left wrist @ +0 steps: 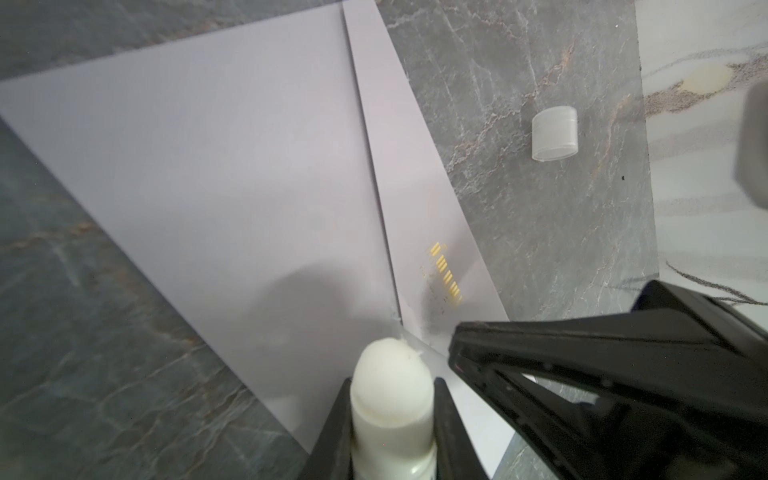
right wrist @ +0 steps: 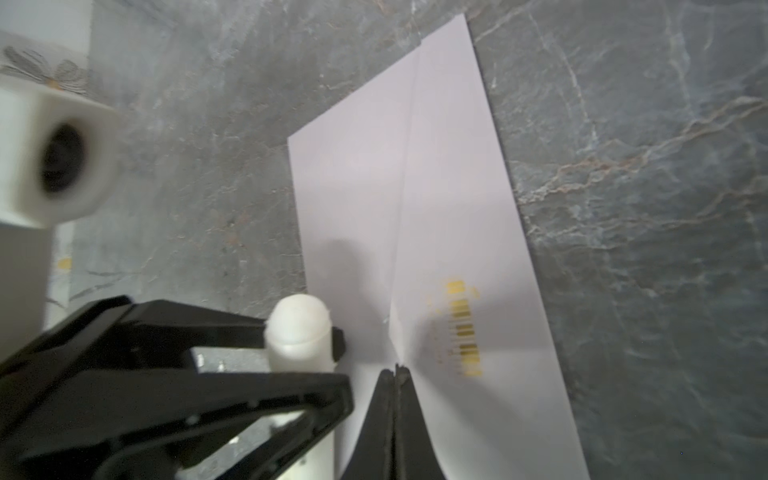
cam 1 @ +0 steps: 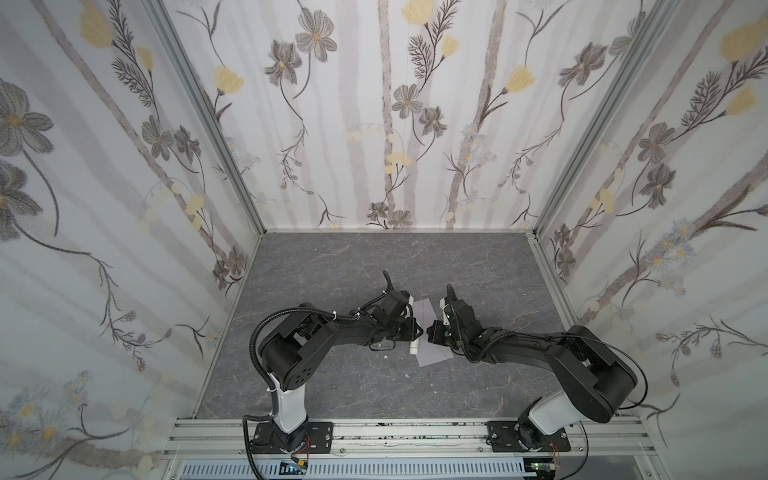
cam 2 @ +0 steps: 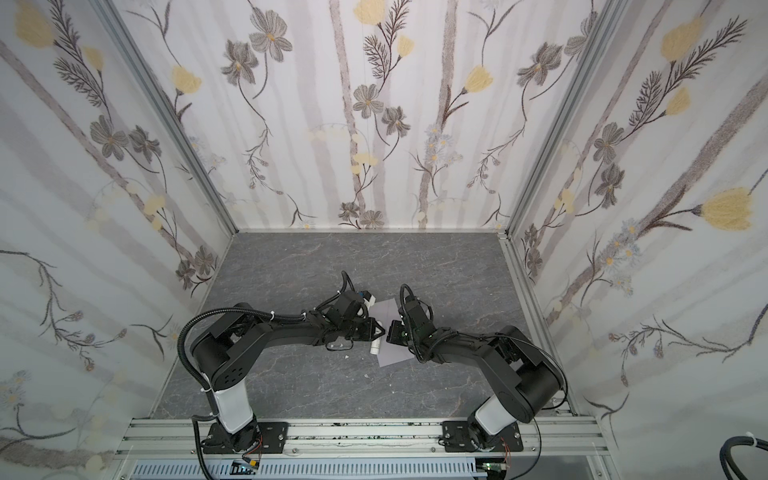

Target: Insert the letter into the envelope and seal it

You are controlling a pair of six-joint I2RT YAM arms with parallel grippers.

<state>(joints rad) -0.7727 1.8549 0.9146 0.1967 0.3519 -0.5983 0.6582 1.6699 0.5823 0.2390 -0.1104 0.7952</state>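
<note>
**Operator:** Top view status?
**Technician:** The envelope (cam 1: 424,312) lies flat on the desk (cam 1: 332,270), between both arms.
**Operator:** Left wrist view?
**Technician:** The left claw (left wrist: 392,411) clamps a glue stick (left wrist: 390,374), its tip over the envelope.
**Operator:** Right wrist view?
**Technician:** The right claw (right wrist: 395,374) is fully closed, tips on the envelope.

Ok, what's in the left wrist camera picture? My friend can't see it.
The left end effector grips an uncapped white glue stick, tip over the grey-lavender envelope. The shut right end effector is beside it; a clear cap lies on the grey table.
</note>
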